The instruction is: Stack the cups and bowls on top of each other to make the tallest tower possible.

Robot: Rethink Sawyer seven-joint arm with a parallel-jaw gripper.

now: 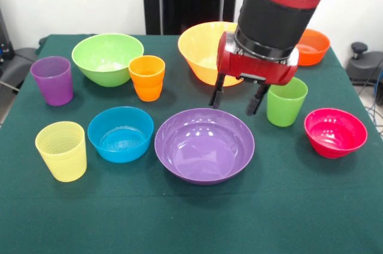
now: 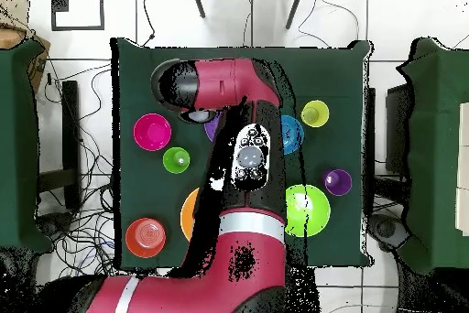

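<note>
Right now your gripper (image 1: 237,99) hangs open and empty over the purple bowl's (image 1: 204,145) rim nearest the front camera. No tower yet: cups and bowls sit apart on the green cloth (image 1: 287,206); white walls and cables surround the table.

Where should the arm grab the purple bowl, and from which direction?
Probably the rim of the purple bowl nearest the front camera, from straight above: it sits upright and too wide to span, so one finger inside, one outside. The open end effector hangs above that rim.
</note>
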